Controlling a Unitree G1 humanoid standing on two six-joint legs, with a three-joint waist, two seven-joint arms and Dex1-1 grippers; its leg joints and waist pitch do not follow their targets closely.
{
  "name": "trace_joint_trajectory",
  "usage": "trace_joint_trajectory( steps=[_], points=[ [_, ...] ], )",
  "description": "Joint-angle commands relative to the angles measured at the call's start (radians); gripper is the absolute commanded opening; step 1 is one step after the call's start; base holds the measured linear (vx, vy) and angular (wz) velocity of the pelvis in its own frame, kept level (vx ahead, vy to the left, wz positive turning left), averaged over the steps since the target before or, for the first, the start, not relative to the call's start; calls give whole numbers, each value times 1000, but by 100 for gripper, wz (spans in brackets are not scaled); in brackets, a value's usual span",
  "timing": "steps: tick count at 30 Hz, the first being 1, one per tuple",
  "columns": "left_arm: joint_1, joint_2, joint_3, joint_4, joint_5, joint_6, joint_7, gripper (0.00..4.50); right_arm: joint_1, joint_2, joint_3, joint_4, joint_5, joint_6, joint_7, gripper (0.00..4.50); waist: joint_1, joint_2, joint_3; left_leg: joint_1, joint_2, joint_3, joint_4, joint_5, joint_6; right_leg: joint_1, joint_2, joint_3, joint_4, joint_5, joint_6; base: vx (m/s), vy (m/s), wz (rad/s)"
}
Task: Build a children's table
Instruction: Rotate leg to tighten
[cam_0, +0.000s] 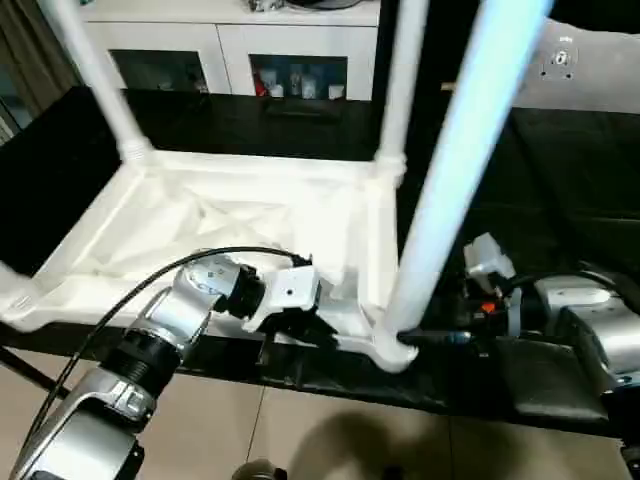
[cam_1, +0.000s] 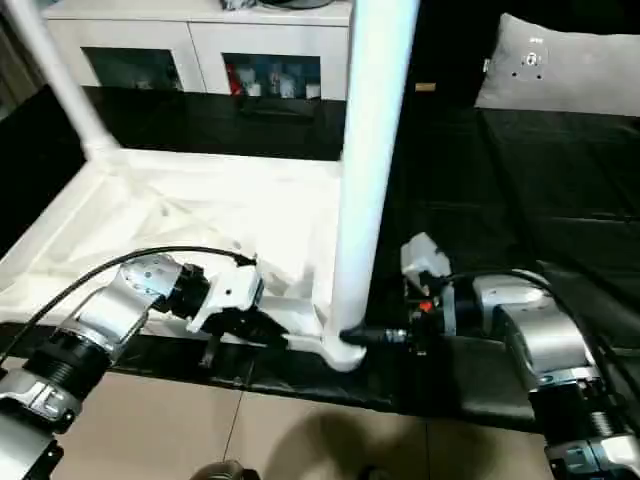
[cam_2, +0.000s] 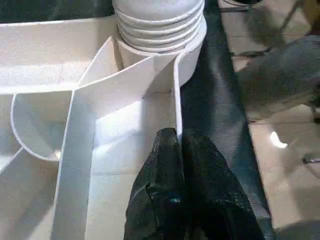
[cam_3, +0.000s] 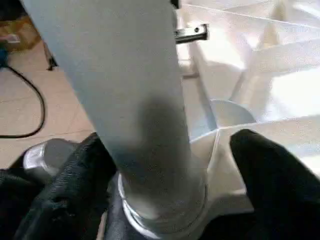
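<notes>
Table (cam_0: 250, 215) lay inverted. Left gripper (cam_2: 179, 142) pinched near rim wall. Right gripper (cam_3: 170, 165) fingers apart, straddling near-right leg (cam_1: 368, 150) base.

Children's table (cam_0: 250, 215): white plastic throughout, ribbed underside, legs white with a faint blue tint at upper right. Work surface (cam_0: 560, 170): black. Cabinet (cam_0: 225, 45), upper left: white, dark glass doors, red items behind. Floor (cam_0: 330, 440), bottom: beige tile. Forearms silver; fingers (cam_2: 172, 165) black.
</notes>
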Motion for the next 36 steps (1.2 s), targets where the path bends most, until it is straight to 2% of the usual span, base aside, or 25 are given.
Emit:
trace_joint_trajectory(
  steps=[1,3,7,8,12,19,24,27,28,29,30,31,32,33,34,35,36],
  points=[
    [-37,1,-24,-3,5,-44,-54,0,-23,-3,22,-13,6,10,38,357,-6,-26,-76,4,54,-11,-79,-164,100,67,-56,62,-62,-370,-166,0,0,0],
    [-43,0,-27,7,11,-61,-57,0,-25,-4,35,-15,5,10,55,330,-7,-28,-76,4,51,-10,-79,-169,96,67,-55,61,-66,-399,-154,0,0,0],
    [-55,-6,-22,29,14,-76,-50,0,-21,-6,51,-28,15,20,74,310,-5,-29,-76,5,51,-10,-78,-163,90,66,-55,60,-69,-429,-138,0,0,0],
    [-58,-7,-20,37,14,-81,-50,0,-19,-8,56,-32,19,24,80,286,-5,-28,-77,6,51,-10,-78,-161,89,65,-54,60,-70,-432,-135,0,0,0],
    [-65,-6,-18,56,17,-93,-44,0,-12,-12,59,-40,22,29,86,274,-4,-27,-79,6,54,-10,-78,-156,88,65,-54,60,-68,-413,-140,0,0,0],
    [-67,-8,-13,78,16,-101,-39,0,4,-12,62,-54,34,49,92,215,-1,-29,-80,3,52,-9,-77,-147,89,67,-54,60,-66,-407,-141,0,0,0],
    [-61,-19,6,78,11,-61,3,0,37,9,52,-104,72,108,43,209,3,-33,-82,4,54,-9,-77,-133,91,66,-54,62,-64,-401,-141,0,0,0],
    [-62,-42,26,66,21,17,85,0,56,69,22,-144,88,178,-90,207,2,-32,-74,6,50,-9,-81,-158,75,63,-55,58,-74,-471,-120,0,0,0],
    [-62,-52,34,56,27,49,121,0,59,97,17,-153,64,187,-164,207,-5,-33,-70,8,45,-9,-81,-188,58,63,-55,52,-86,-545,-91,0,0,0],
    [-61,-66,44,42,30,89,161,0,60,130,14,-156,27,187,-246,207,-11,-31,-65,14,40,-9,-80,-210,43,57,-54,49,-97,-600,-65,0,0,0],
    [-61,-78,53,31,31,120,193,0,58,159,9,-154,-1,195,-315,207,-17,-32,-64,15,38,-9,-79,-218,33,54,-53,49,-100,-621,-53,0,0,0],
    [-61,-93,63,18,30,154,230,0,54,195,-2,-151,-25,212,-396,207,-29,-30,-60,12,35,-12,-79,-231,16,56,-51,42,-105,-648,-34,0,0,0],
    [-61,-117,78,2,24,204,278,0,45,249,-26,-143,-46,233,-501,206,-42,-25,-57,8,28,-19,-79,-265,3,61,-50,25,-113,-691,-1,0,0,0],
    [-61,-117,78,2,24,204,278,0,45,249,-26,-143,-46,233,-501,205,-52,-24,-56,13,28,-20,-78,-286,0,58,-48,19,-121,-706,12,0,0,0],
    [-61,-130,86,-5,21,228,302,0,41,276,-37,-143,-53,243,-547,205,-70,-19,-57,18,27,-24,-74,-324,1,60,-48,5,-132,-714,29,0,0,0],
    [-65,-159,104,-17,23,272,362,0,30,320,-50,-136,-85,250,-636,204,-91,-13,-57,14,36,-31,-80,-351,3,69,-47,-3,-134,-677,27,0,0,0],
    [-67,-174,110,-25,26,299,394,0,25,341,-55,-134,-102,253,-684,203,-98,-7,-56,18,41,-34,-84,-376,4,69,-46,-8,-138,-663,23,0,0,0]
  ],
)
